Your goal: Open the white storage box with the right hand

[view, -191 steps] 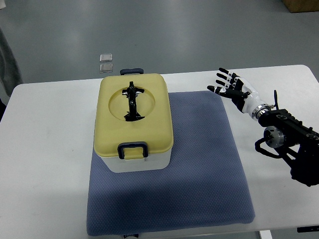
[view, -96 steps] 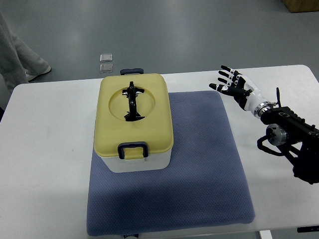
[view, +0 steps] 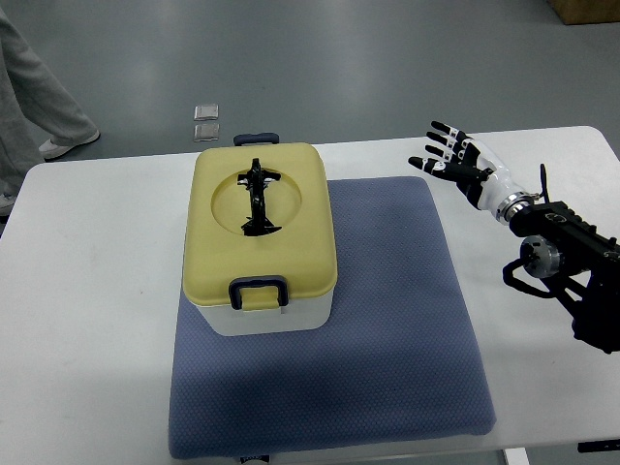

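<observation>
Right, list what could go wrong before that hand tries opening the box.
1. The yellow lid looks held by a dark latch in front and another behind; pulling the black handle first may lift the whole white storage box.
2. The box sits on a blue mat and may slide.
3. The open right hand is far off, so its reach is long.

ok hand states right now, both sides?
Right hand: open, fingers spread, holding nothing, above the table well clear of the storage box.
Left hand: not in view.

Right hand (view: 458, 161) raised, fingers (view: 438, 145) spread (holding nothing).
</observation>
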Robot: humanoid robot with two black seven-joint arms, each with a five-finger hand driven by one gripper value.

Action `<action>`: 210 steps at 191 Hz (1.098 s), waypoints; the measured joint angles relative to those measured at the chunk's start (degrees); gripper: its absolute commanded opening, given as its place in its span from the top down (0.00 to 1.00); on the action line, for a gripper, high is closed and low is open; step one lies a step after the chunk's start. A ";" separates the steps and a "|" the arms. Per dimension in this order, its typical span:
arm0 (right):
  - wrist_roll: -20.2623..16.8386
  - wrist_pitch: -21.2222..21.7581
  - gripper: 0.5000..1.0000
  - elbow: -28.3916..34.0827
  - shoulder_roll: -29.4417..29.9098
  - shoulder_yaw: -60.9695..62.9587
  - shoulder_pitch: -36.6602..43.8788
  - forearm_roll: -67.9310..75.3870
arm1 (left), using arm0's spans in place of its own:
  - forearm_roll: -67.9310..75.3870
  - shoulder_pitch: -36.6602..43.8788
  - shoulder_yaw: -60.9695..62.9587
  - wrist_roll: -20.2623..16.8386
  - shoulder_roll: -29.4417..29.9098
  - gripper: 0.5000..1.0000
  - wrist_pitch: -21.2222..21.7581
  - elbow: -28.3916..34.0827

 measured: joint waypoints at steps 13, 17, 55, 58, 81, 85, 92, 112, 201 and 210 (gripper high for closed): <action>0.00 0.00 0.16 0.06 -0.53 -0.01 0.69 -0.04 | 0.00 0.00 -0.01 0.00 0.00 0.00 0.00 0.00; 0.00 0.00 0.16 0.07 -0.63 -0.04 0.93 -0.05 | 0.00 0.00 -0.01 0.00 0.00 0.00 0.00 -0.01; 0.00 0.43 0.16 0.16 -1.45 -0.34 3.35 -1.51 | 0.03 0.00 -0.02 0.00 0.00 0.00 0.00 -0.12; 0.00 0.55 0.16 0.17 -1.62 -0.39 3.58 -1.91 | 0.03 0.00 -0.03 0.00 0.00 0.00 0.00 -0.12; 0.11 2.34 0.16 0.18 -3.15 -1.00 5.87 -6.20 | 0.03 0.00 -0.07 -0.03 0.00 0.00 0.00 -0.04; 0.13 2.72 0.16 0.19 -3.37 -1.07 6.38 -6.88 | 0.03 0.00 -0.07 -0.03 0.00 0.00 0.00 -0.03; 0.16 3.50 0.16 0.29 -3.71 -1.18 7.34 -8.15 | 0.03 0.00 -0.07 -0.03 0.00 0.00 0.00 -0.02; 0.24 5.30 0.16 1.14 -4.75 -1.88 10.21 -11.40 | 0.03 0.00 -0.07 -0.03 0.00 0.00 0.00 0.00; 0.94 12.11 0.16 6.72 -7.45 -3.18 22.86 -22.69 | 0.03 0.00 -0.08 -0.03 0.00 0.00 0.00 0.00; 0.87 12.46 0.16 6.74 -7.43 -3.18 23.53 -22.71 | 0.03 0.00 -0.08 -0.03 0.00 0.00 0.00 0.00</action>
